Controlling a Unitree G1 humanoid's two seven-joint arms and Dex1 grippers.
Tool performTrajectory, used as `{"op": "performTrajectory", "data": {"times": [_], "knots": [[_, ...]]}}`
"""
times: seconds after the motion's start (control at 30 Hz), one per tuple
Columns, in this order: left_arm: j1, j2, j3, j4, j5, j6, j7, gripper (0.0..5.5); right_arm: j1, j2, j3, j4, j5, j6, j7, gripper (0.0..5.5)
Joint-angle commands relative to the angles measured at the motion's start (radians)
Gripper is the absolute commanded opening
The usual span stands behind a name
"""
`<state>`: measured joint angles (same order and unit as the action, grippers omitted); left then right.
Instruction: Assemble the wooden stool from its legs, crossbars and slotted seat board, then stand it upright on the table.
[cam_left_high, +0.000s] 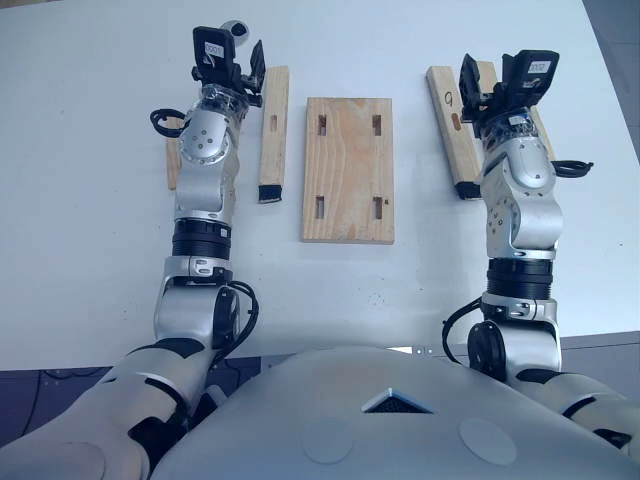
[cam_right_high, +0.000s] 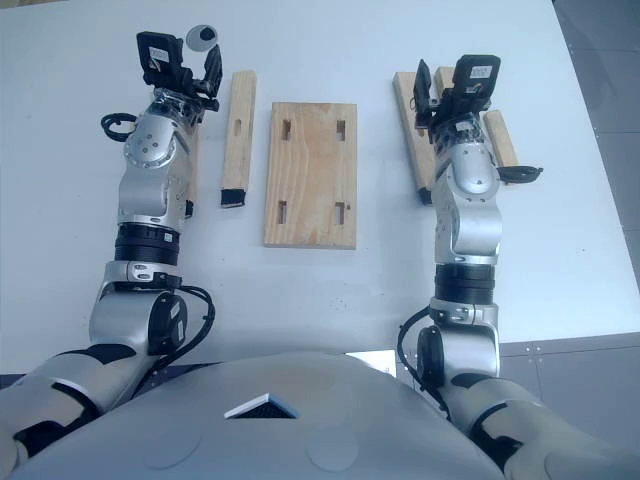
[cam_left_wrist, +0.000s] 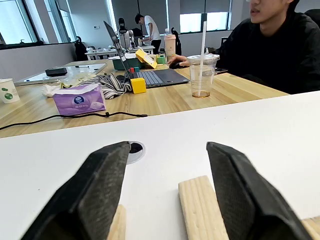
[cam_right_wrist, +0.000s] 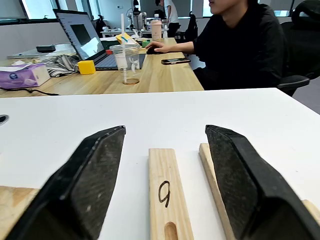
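- The seat board (cam_left_high: 347, 168) lies flat in the middle of the white table (cam_left_high: 90, 270), with its four slots facing up.
- A wooden leg (cam_left_high: 273, 130) lies just left of the board, its black end on the near side.
- The left pincer (cam_left_high: 238, 72) is open above the far end of that leg.
- A marked stick (cam_left_high: 452, 130) lies right of the board, with another stick (cam_right_high: 500, 138) beside it.
- The right pincer (cam_right_wrist: 165, 185) is open over the marked stick.

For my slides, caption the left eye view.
Open left gripper and right gripper hover over legs flanking the slotted seat board.
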<state>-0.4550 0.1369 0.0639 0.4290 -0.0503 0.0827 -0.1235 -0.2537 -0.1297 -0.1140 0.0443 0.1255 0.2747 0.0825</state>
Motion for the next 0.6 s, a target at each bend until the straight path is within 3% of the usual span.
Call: {"op": "performTrajectory", "data": {"times": [0.03, 0.6], "knots": [[-0.005, -0.007, -0.004, -0.011, -0.013, 0.018, -0.019, 2.8, -0.014, -0.002, -0.001, 0.004, 0.0, 0.016, -0.002, 2.94], [0.031, -0.04, -0.03, -0.064, -0.024, 0.029, -0.046, 2.8, -0.005, 0.012, 0.012, -0.004, 0.002, 0.013, 0.003, 2.94]]}}
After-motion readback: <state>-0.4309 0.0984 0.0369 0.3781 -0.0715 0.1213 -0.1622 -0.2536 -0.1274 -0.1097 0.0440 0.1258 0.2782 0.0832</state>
